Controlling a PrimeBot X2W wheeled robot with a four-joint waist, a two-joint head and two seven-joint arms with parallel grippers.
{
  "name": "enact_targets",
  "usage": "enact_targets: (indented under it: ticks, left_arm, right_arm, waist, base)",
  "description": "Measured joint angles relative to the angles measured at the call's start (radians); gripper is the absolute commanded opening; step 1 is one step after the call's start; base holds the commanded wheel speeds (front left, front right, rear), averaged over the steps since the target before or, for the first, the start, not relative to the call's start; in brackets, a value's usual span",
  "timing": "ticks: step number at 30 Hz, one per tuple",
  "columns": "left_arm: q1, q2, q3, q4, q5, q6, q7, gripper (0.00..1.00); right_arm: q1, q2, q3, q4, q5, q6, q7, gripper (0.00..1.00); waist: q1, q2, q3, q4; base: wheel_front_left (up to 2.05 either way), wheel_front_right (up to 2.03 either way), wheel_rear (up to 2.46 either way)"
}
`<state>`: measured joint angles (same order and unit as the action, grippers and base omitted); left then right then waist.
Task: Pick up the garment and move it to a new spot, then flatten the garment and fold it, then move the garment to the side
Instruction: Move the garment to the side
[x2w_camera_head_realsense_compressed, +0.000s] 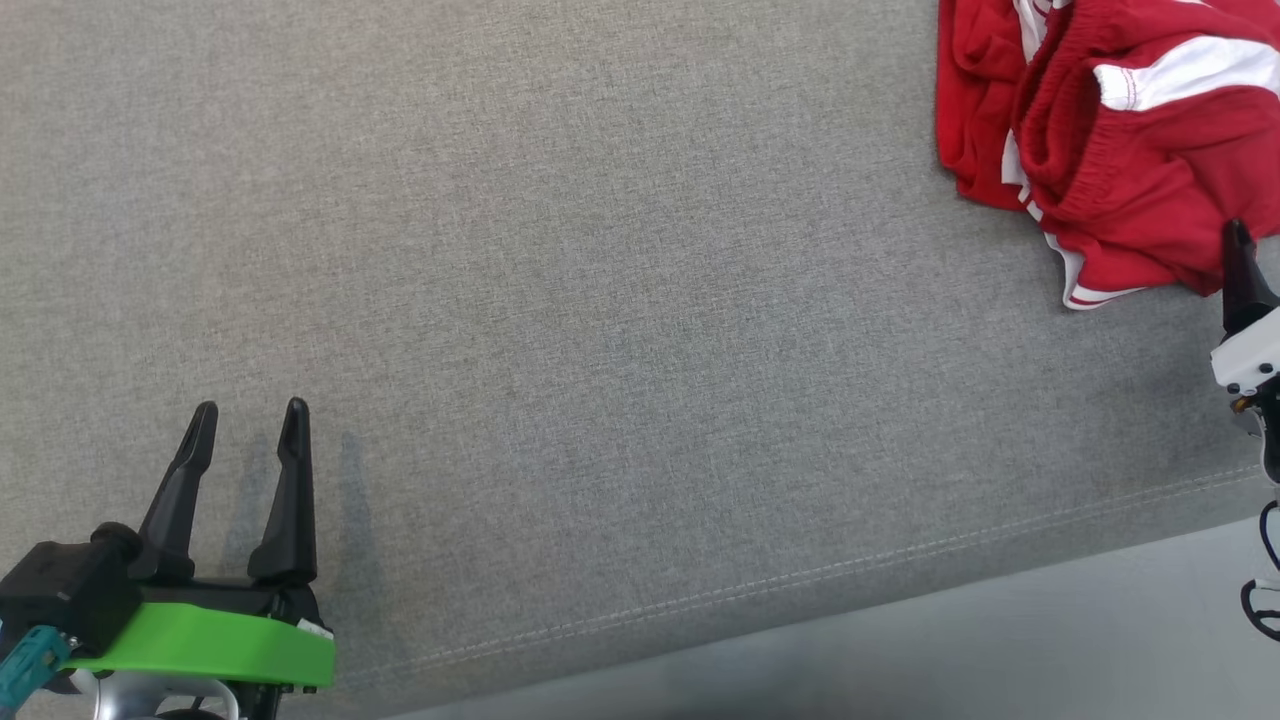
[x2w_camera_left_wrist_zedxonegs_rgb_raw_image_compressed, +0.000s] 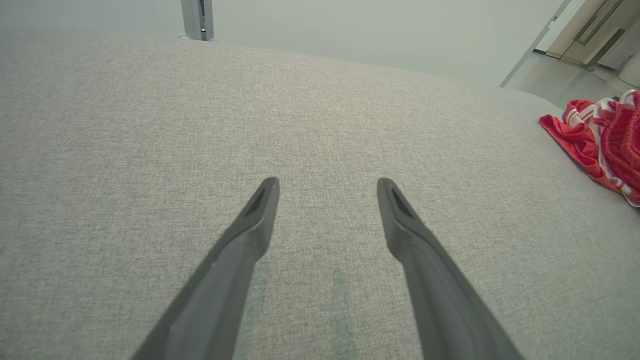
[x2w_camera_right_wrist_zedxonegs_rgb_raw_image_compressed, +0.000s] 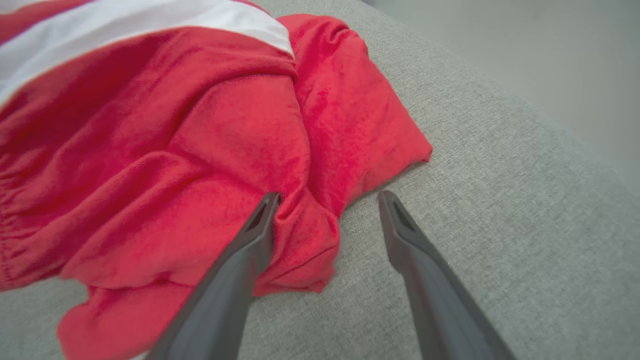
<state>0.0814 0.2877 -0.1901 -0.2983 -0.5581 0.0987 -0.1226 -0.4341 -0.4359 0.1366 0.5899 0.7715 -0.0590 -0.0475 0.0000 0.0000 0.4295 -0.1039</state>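
The garment (x2w_camera_head_realsense_compressed: 1110, 140) is a crumpled red piece with white stripes, lying at the far right of the grey fabric surface (x2w_camera_head_realsense_compressed: 600, 300). It also sits at the right edge of the left wrist view as the red garment (x2w_camera_left_wrist_zedxonegs_rgb_raw_image_compressed: 605, 145). My right gripper (x2w_camera_right_wrist_zedxonegs_rgb_raw_image_compressed: 327, 197) is open just above the garment's near edge (x2w_camera_right_wrist_zedxonegs_rgb_raw_image_compressed: 175, 165), and a red fold lies between its fingers. One dark finger (x2w_camera_head_realsense_compressed: 1240, 275) of it rises at the right edge of the head view. My left gripper (x2w_camera_head_realsense_compressed: 250, 415) is open over bare fabric at the lower left, far from the garment, with its fingers (x2w_camera_left_wrist_zedxonegs_rgb_raw_image_compressed: 260, 210) spread and nothing between them.
The surface's stitched front edge (x2w_camera_head_realsense_compressed: 800, 580) runs diagonally across the lower head view, with pale floor (x2w_camera_head_realsense_compressed: 1000, 640) beyond it. A metal post (x2w_camera_left_wrist_zedxonegs_rgb_raw_image_compressed: 197, 20) and a doorway (x2w_camera_left_wrist_zedxonegs_rgb_raw_image_compressed: 590, 30) stand past the surface's far side.
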Motion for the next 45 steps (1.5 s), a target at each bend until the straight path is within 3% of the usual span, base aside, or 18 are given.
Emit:
enact_targets:
  ticks: [9, 15, 30, 45]
  left_arm:
    - [-0.001, -0.003, -0.010, 0.015, 0.007, 0.000, 0.007, 1.00]
    - [-0.003, -0.023, -0.020, 0.039, 0.007, 0.000, -0.005, 1.00]
    - [-0.004, -0.042, -0.025, 0.153, 0.005, -0.001, -0.047, 1.00]
    - [-0.002, -0.045, -0.045, 0.265, 0.018, -0.001, -0.046, 1.00]
  right_arm:
    - [-0.006, 0.021, 0.000, 0.022, -0.030, -0.005, -0.070, 1.00]
    - [-0.005, -0.011, 0.004, 0.018, -0.092, -0.013, -0.159, 1.00]
    - [0.081, -0.026, 0.025, -0.133, -0.203, -0.033, -0.200, 1.00]
    - [0.261, 0.073, 0.083, -0.251, -0.281, -0.049, -0.203, 1.00]
  waist:
    - [0.0000, 0.0000, -0.013, 0.014]
    - [0.0000, 0.0000, -0.040, 0.024]
    - [0.0000, 0.0000, -0.165, 0.051]
    - [0.0000, 0.0000, -0.287, 0.123]
  base:
    - [0.00, 0.00, 0.00]
    - [0.00, 0.00, 0.00]
    - [0.00, 0.00, 0.00]
    - [0.00, 0.00, 0.00]
